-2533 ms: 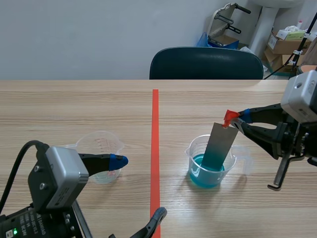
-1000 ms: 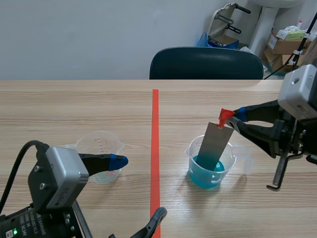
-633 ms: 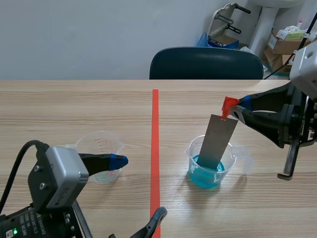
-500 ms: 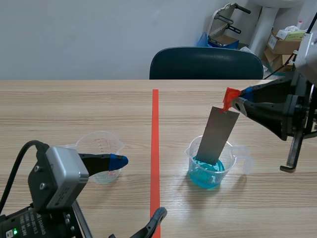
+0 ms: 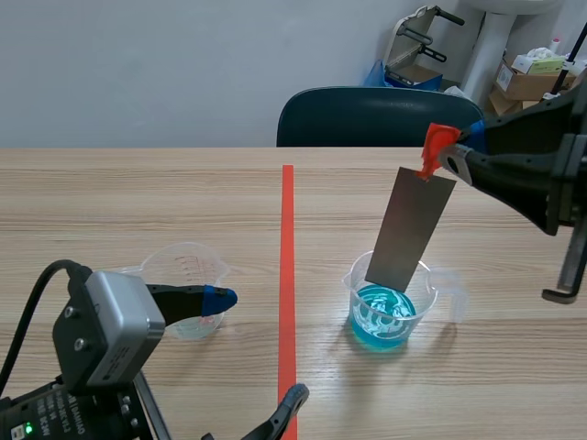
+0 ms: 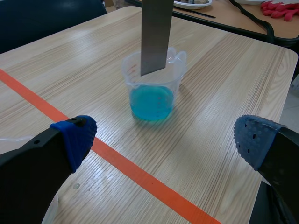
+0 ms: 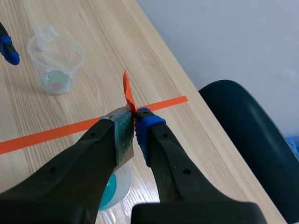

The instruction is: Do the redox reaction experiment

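Note:
A grey metal strip (image 5: 410,230) with an orange-red tab (image 5: 434,145) at its upper end hangs tilted over a clear beaker of blue liquid (image 5: 385,302). Its lower end sits at the beaker's rim, above the liquid. My right gripper (image 5: 451,154) is shut on the strip's upper end, and the right wrist view shows its fingers (image 7: 148,122) pinching the tab (image 7: 128,92). My left gripper (image 6: 161,135) is open, low at the near left; the beaker (image 6: 151,88) and the strip (image 6: 156,35) lie ahead of it. A second clear beaker (image 5: 186,286) stands beside its fingertip (image 5: 219,296).
An orange-red tape line (image 5: 288,275) runs down the table's middle. A dark chair (image 5: 381,116) stands behind the far edge. Boxes and equipment (image 5: 527,78) are at the back right. The left beaker (image 7: 55,65) holds a trace of pale liquid.
My right gripper has risen with the metal strip, lifting its lower end out of the blue liquid up to the beaker's rim. The left arm has stayed put.

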{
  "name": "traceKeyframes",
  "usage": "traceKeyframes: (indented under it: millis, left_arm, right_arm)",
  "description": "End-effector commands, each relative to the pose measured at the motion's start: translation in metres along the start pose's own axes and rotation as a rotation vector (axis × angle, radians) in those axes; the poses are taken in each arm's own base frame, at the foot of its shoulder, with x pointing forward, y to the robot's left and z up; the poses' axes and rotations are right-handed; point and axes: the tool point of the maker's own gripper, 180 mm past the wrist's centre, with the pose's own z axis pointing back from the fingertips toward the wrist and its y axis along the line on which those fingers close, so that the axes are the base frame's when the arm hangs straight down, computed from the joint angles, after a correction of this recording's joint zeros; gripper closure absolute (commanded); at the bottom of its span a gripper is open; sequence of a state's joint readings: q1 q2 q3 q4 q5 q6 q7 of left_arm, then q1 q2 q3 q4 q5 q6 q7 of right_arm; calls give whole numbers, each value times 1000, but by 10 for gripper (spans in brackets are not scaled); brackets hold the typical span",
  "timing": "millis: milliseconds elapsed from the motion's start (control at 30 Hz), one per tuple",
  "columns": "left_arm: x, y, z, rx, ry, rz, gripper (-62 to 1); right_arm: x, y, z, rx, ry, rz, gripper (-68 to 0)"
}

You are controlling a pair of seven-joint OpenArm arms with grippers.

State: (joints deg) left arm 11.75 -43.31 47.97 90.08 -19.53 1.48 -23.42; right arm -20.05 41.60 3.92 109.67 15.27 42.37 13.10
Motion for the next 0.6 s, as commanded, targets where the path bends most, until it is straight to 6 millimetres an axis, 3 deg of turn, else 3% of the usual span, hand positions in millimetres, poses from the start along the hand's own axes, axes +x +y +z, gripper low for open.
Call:
traceKeyframes:
  millis: [0, 567]
  left_arm:
    - [7, -2, -3, -1, -29, 9, -623]
    - [7, -2, -3, -1, -29, 8, -623]
  right_arm:
    - [12, -6, 1, -4, -25, 13, -8]
    - [38, -8, 1, -11, 24, -12, -9]
